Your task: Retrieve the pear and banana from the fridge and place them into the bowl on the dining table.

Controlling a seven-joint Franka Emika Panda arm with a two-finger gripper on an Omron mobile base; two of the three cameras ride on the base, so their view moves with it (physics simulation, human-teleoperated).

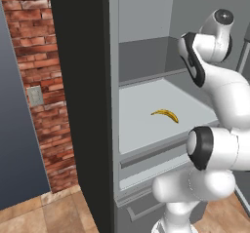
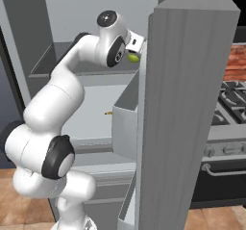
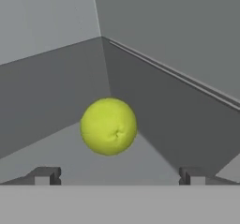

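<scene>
Arm reaching in the fridge [image 1: 93,105] for the pear [image 3: 108,126].
Gripper [image 3: 117,174] is wide open w/ nothing in it; its 2 tips sit either side of the pear, just short of it. Pear is about midway back on a fridge shelf. Banana [image 1: 165,114] lies on the shelf 1 below.

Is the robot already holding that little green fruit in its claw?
No. In the hand view the pear sits on the fridge shelf ahead of the open gripper, its fingertips wide apart.
</scene>
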